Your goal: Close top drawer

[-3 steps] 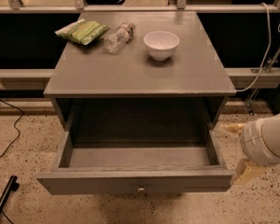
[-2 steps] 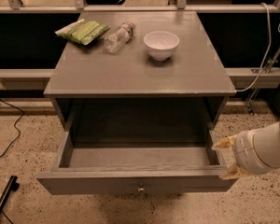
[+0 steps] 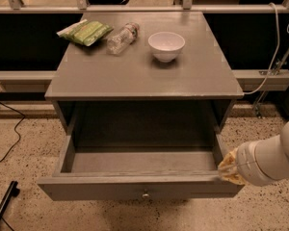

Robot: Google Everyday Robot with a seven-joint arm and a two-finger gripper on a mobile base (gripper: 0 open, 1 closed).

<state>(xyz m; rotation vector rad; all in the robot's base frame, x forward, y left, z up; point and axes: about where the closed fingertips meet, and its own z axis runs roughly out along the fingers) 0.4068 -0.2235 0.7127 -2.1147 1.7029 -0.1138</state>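
Observation:
The top drawer (image 3: 139, 189) is a wide grey wooden box pulled far out of the grey cabinet, empty inside, with a small round metal knob (image 3: 145, 195) at the centre of its flat front. My gripper (image 3: 227, 169) comes in from the right on a white arm and sits at the drawer's front right corner, against the top edge of the front panel. Its yellowish tip touches or nearly touches that corner.
On the grey cabinet top (image 3: 144, 76) lie a green snack bag (image 3: 86, 32), a clear plastic bottle (image 3: 121, 37) on its side and a white bowl (image 3: 166, 45). A black leg (image 3: 2, 208) and cables cross the speckled floor at left. A rail runs behind.
My gripper and arm have moved down at the drawer's front right corner. The drawer stays pulled out as before.

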